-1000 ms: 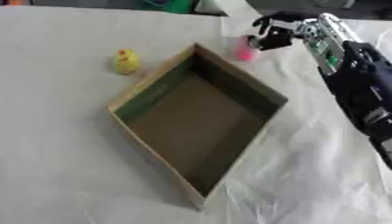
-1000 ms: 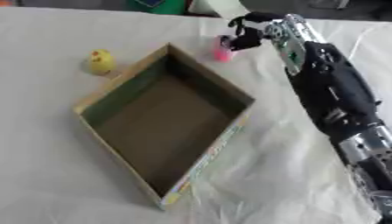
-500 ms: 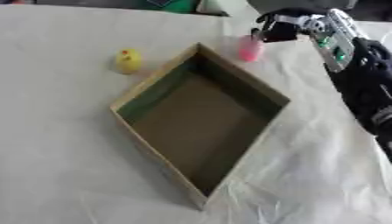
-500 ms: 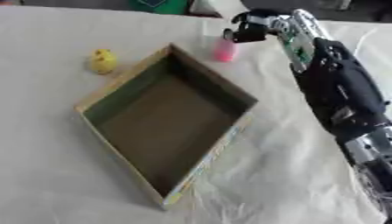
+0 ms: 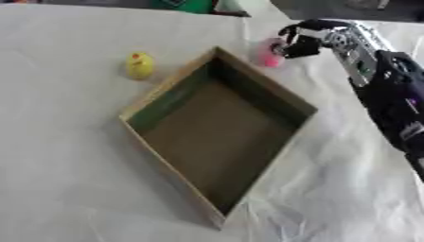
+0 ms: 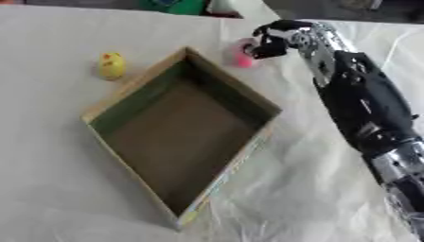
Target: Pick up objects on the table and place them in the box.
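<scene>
A: Item one, the container?

B: Open cardboard box [image 5: 217,137], set as a diamond in the centre of the frame, dark brown floor, one inner wall greenish, nothing inside. It rests on a white cloth-covered table [image 5: 58,156], the cloth wrinkled toward the lower right.

A: Item two, loose objects?

B: Small yellow ball [image 5: 139,64], upper left of centre, near the box's upper-left wall but apart from it. One pink object [image 5: 268,52], upper centre, just beyond the box's top corner; its exact shape cannot be made out.

A: Item three, the arm?

B: Right arm enters from the right edge and runs up to the upper right. The right hand [image 5: 300,41] sits at the pink object, its fingers still open at the object's right side. Whether the object is lifted clear of the cloth cannot be told.

A: Changes against the earlier frames?

B: A second ago the hand was at the pink object with its fingers open; half a second ago the same. Hand and object keep their place off the box's top corner, the object still outside the box. Ball and box unchanged.

A: Left hand?

B: Not shown in either view.
</scene>
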